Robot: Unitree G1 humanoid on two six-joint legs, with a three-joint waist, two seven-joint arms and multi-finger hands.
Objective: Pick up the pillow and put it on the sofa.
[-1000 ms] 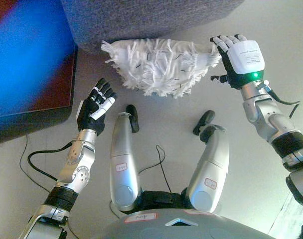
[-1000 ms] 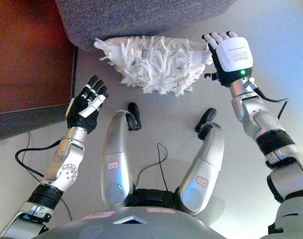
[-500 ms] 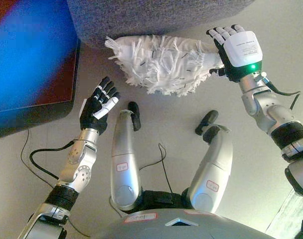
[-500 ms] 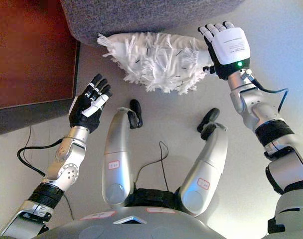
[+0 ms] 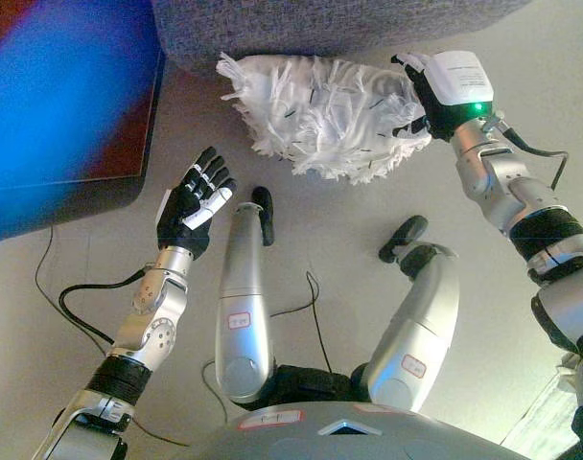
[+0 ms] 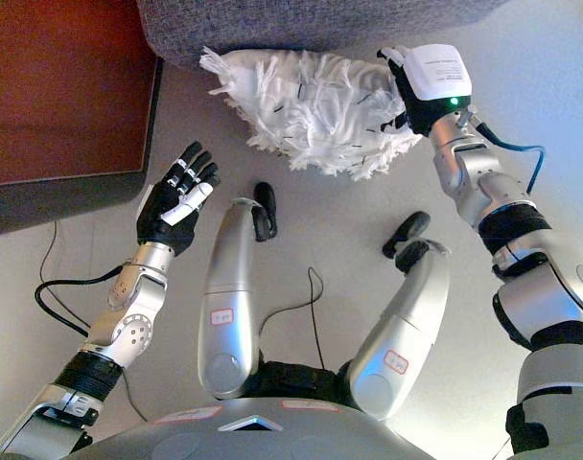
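Observation:
A white shaggy pillow lies against the lower front of the grey sofa at the top of the view. I cannot tell whether it rests on the floor. My right hand is at the pillow's right end, open, with its fingers pressed into the fringe and its thumb over the near side. My left hand is open with spread fingers, below and left of the pillow, and does not touch it.
A dark red-brown panel with a dark edge fills the left side, next to the sofa's corner. Beige floor lies between my hands and to the right of the sofa.
The camera has shifted. My right hand has moved down and pressed further into the pillow's right end, and the pillow has tilted slightly away from the sofa. My left hand has hardly moved.

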